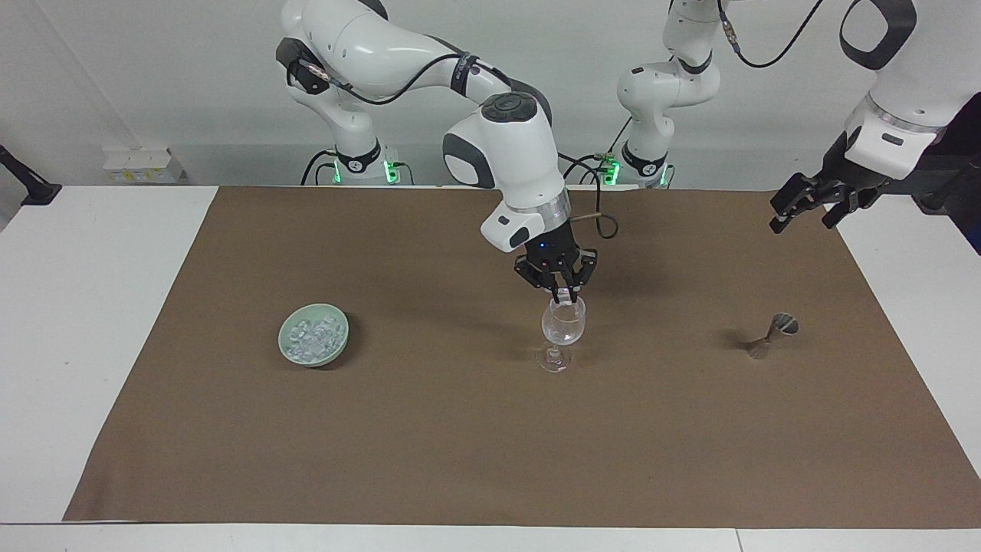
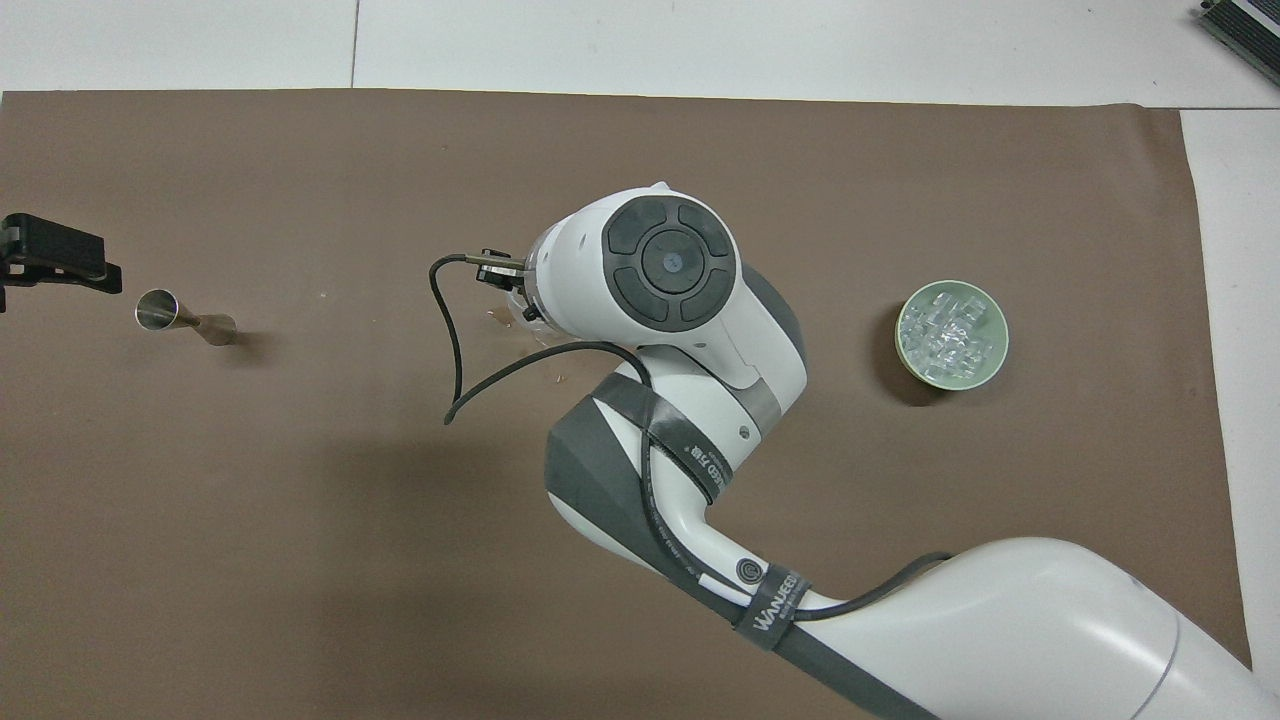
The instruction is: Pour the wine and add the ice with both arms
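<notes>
1. Right gripper point(image 1: 564, 294) hangs just over the mouth of the wine glass point(image 1: 563, 326), in the middle of the brown mat point(image 1: 460, 445). Its jaws are narrow and pinch a small pale piece, which I judge to be an ice cube point(image 1: 563, 294).
2. At the right arm's end of the mat stands the green bowl point(image 1: 285, 337), well apart from the glass. The ice point(image 1: 314, 337) lies in it as a heap of many cubes.
3. The glass stands upright on its thin stem. I cannot tell if wine is already in it.
4. Toward the left arm's end, a small metal jigger point(image 1: 770, 336) is on the mat, standing upright.
5. The left gripper point(image 1: 805, 205) waits in the air above the mat's edge at that end, with jaws spread wide and nothing in them.
6. What may go wrong:
   - If the cube is released off-centre, it can hit the rim and bounce onto the mat.
   - If the right gripper descends more, it may push the rim. The glass is tall on a small foot, so it could tip over.
   - A wet cube may stick to one pad and fall late, outside the glass.
</notes>
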Available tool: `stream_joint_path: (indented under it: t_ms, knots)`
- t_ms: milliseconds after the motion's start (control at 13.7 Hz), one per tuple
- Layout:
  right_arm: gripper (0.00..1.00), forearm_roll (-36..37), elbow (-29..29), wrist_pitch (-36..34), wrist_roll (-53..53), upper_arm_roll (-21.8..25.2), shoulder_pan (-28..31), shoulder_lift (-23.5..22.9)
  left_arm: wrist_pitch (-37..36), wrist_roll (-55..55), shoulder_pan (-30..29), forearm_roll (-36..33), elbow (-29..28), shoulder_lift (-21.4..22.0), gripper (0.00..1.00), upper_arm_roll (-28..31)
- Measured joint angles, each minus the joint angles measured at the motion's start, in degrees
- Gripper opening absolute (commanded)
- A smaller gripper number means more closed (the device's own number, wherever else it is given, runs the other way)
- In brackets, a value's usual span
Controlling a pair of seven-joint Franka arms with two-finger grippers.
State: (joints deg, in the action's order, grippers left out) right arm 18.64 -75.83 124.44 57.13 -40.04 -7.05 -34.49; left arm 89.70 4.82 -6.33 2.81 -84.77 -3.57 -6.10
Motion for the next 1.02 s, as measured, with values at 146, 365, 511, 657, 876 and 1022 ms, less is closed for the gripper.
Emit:
stream_joint_path:
  t_ms: [146, 365, 511, 657, 876, 1022]
  knots:
    - [0.0, 0.0, 0.0, 0.39, 0.0, 0.0, 0.0, -0.11, 0.02, -0.05, 0.05, -1.35, 0.0, 0.0, 1.0, -0.33]
    - [0.0, 0.0, 0.0, 1.89, 0.0, 0.0, 0.0, -0.2, 0.1, -0.1, 0.09, -1.81, -0.05, -0.02, 1.0, -0.65]
    - [0.0, 0.0, 0.0, 2.52, 0.0, 0.0, 0.0, -0.31, 0.87, -1.21, 0.09, -3.32, -0.18, -0.06, 1.0, -0.69]
    - [0.01, 0.22, 0.0, 2.73, 0.0, 0.0, 0.0, -0.48, 2.15, -3.84, 0.09, -4.5, -0.24, -0.09, 1.0, -0.72]
    - [0.01, 1.43, 0.0, 2.76, 0.0, 0.0, 0.0, -0.66, 2.2, -3.43, 0.1, -4.5, -0.32, -0.09, 1.0, -0.74]
    - [0.01, 1.53, 0.01, 2.78, 0.0, 0.0, 0.0, -0.67, 2.2, -2.84, 0.13, -4.5, -0.35, -0.09, 1.0, -0.84]
